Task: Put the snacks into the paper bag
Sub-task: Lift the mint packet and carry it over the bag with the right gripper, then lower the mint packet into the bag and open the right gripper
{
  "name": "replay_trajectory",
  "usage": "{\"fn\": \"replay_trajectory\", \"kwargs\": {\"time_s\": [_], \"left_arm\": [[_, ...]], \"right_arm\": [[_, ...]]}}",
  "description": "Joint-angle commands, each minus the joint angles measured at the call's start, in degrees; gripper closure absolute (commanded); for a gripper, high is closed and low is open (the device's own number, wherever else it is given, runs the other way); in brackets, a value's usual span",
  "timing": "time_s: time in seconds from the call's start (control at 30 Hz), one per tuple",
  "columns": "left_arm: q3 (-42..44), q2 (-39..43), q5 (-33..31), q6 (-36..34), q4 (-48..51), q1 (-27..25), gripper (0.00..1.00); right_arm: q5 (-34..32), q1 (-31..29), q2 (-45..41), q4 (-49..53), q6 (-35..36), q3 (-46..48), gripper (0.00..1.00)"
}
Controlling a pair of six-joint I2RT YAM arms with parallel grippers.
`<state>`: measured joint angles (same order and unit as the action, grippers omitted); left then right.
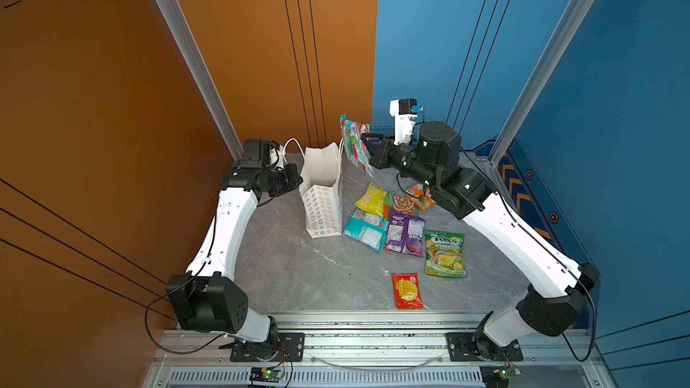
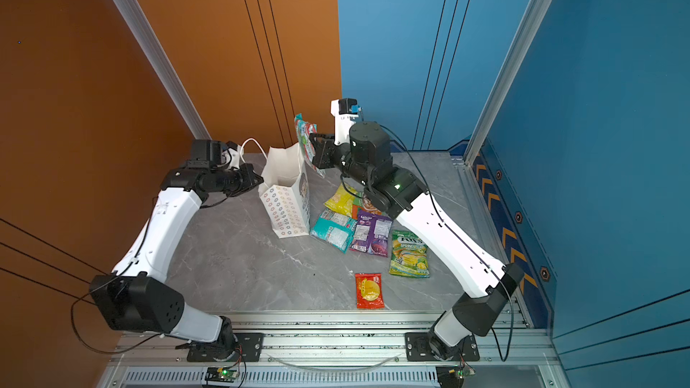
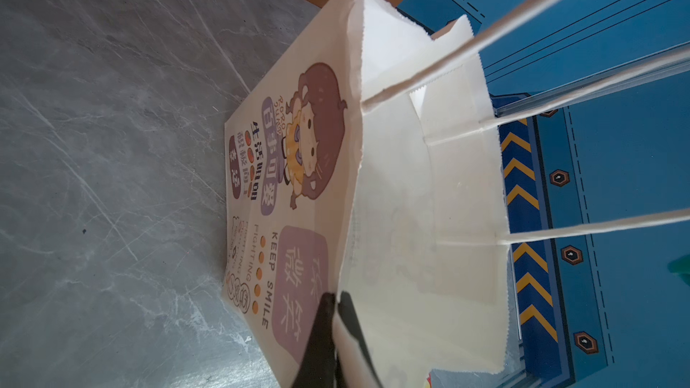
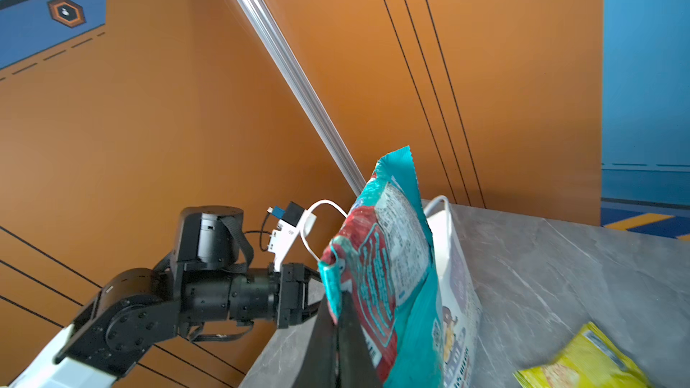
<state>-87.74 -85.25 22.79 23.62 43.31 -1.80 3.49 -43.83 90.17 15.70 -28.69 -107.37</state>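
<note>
Packet (image 1: 353,142) (teal-red) clamped in right jaws, apparently just beside paper bag (image 1: 323,210); left jaws pinch bag rim.

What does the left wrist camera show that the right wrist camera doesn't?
Only the left wrist view: the bag's open inside, its KEEP SMILE print, and the left tool shut on its rim. Only the right wrist view: the right tool shut on a teal packet, plus the left arm. Both: the bag, a white handle, the grey table.
</note>
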Motion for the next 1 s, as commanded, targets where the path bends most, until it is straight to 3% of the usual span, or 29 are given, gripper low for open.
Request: {"fn": "replay_trajectory", "kwargs": {"time_s": [0.0, 0.63, 0.97], "left_arm": [[0.5, 1.9, 0.6, 0.6, 0.9, -0.5, 1.0], [2.6, 3.7, 0.4, 1.0, 0.8, -0.8, 1.0], [2.7, 3.7, 0.2, 1.1, 0.9, -0.8, 1.0]], "right_arm": [[1.7, -1.6, 2.2, -3.0, 1.9, -6.1, 1.0], [-0.4, -2.9, 22.8, 4.9, 2.1, -29.3, 1.0], [-0.7, -1.0, 27.1, 6.6, 0.0, -30.3, 1.0]]}}
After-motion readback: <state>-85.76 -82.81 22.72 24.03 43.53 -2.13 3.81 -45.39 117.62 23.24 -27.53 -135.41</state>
